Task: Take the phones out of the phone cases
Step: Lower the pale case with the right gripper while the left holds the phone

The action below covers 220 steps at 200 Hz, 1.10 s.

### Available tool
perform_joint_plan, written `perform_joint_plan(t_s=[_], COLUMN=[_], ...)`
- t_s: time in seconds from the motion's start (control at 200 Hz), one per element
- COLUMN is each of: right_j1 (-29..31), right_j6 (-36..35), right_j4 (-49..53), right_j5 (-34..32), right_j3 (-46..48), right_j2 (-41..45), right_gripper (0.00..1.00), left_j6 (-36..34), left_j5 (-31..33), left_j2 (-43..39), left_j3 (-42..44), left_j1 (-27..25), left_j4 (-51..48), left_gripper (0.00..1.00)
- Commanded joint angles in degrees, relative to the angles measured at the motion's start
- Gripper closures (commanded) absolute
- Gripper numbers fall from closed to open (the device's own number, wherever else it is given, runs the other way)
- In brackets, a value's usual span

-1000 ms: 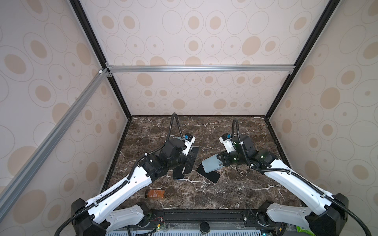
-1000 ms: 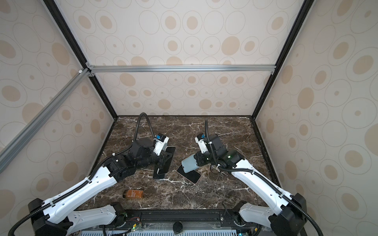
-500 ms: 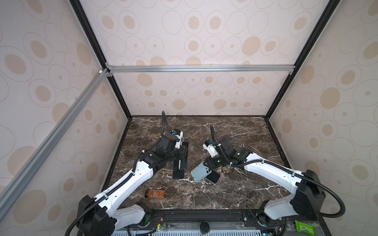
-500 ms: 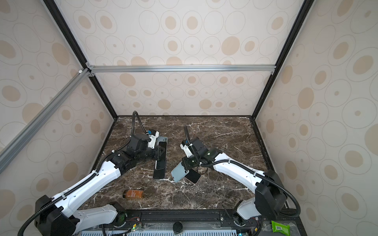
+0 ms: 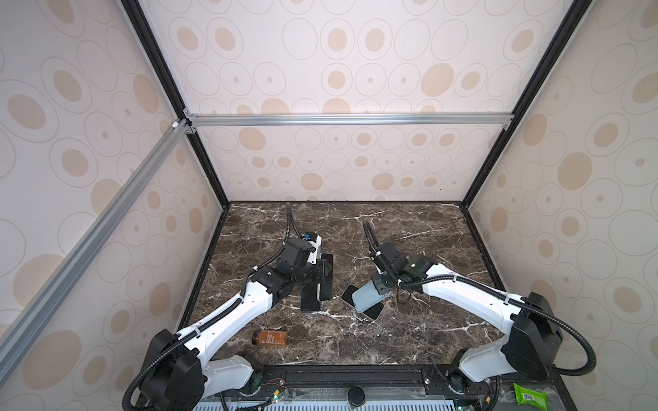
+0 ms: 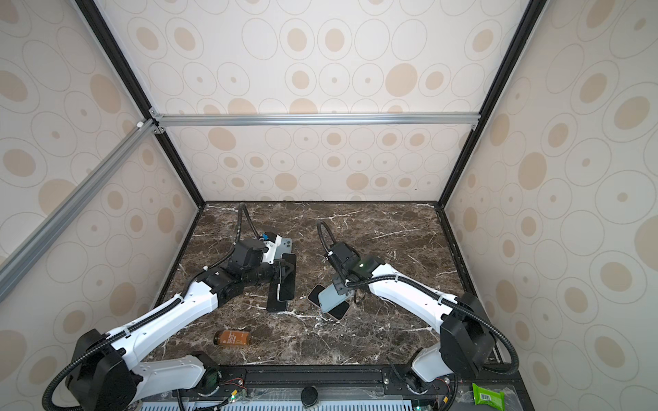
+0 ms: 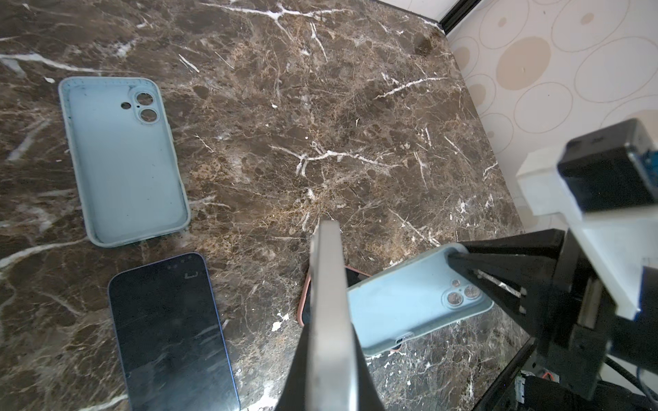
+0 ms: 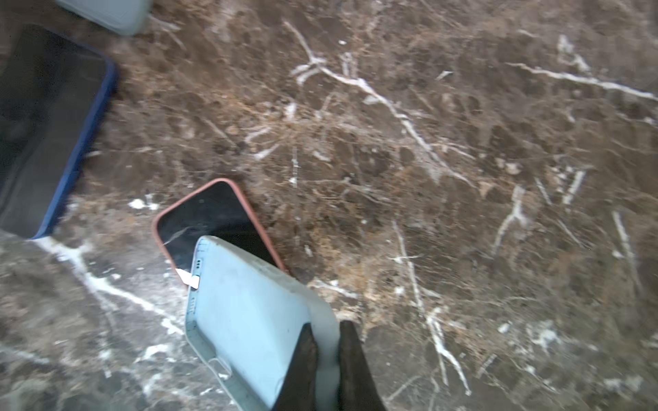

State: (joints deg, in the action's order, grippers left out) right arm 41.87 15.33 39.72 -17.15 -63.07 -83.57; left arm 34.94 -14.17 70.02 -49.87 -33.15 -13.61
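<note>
My left jaws were clamped on a bare phone [image 7: 328, 295], held on its edge. Just below them a second phone [image 7: 171, 331] in a dark blue case lay flat on the tabletop [image 5: 391, 338]. Well to their right, my right jaws pinched one end of the pale blue phone case [image 5: 368, 298], which looked empty and hung tilted over a pink-cased phone [image 8: 213, 217]. I judged phone and case fully parted; only setting them down seemed left.

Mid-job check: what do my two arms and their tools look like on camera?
The left arm and right arm have white links, black joints and black ribbed cable hoses. The left tool and right tool have black tapering fingers.
</note>
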Motion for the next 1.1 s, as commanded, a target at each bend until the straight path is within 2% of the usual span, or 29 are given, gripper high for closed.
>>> perform_joint_plan(t_s=[0.0,0.14,0.25,0.44,0.54,0.79,0.98,1.095], right_j1=[-4.01,-8.75,-8.93,-8.97,-8.96,-8.96,-9.0,-9.0], right_j6=[0.14,-0.56,-2.3,1.34,2.5,2.77,3.13,3.13], right_j4=[4.31,2.65,0.04,-4.85,-4.94,-2.52,-1.43,-0.73], right_j5=[-8.02,-2.25,6.87,12.3,13.17,12.49,12.65,12.7], right_j3=[0.16,1.55,1.53,2.94,3.02,3.21,3.79,3.96], right_j2=[1.24,4.61,8.88,15.94,17.41,19.71,21.25,21.67], right_gripper=[1.0,1.0,1.0,1.0,1.0,1.0,1.0,1.0], left_j6=[3.1,4.23,5.34,4.82,5.43,6.77,9.19,8.39], left_j5=[-0.94,-1.2,0.13,0.68,1.99,-1.65,-10.05,-10.99], left_j2=[0.34,1.24,1.62,6.22,8.75,16.75,21.86,24.27], left_j3=[-0.59,-0.03,0.32,-0.73,-1.06,-5.86,-8.3,-10.84], left_j1=[-0.29,-0.44,-0.17,-0.32,-0.33,0.22,3.22,3.63], left_j4=[4.66,5.58,5.21,2.78,0.23,-3.36,-4.54,-7.24], left_gripper=[1.0,1.0,1.0,1.0,1.0,1.0,1.0,1.0])
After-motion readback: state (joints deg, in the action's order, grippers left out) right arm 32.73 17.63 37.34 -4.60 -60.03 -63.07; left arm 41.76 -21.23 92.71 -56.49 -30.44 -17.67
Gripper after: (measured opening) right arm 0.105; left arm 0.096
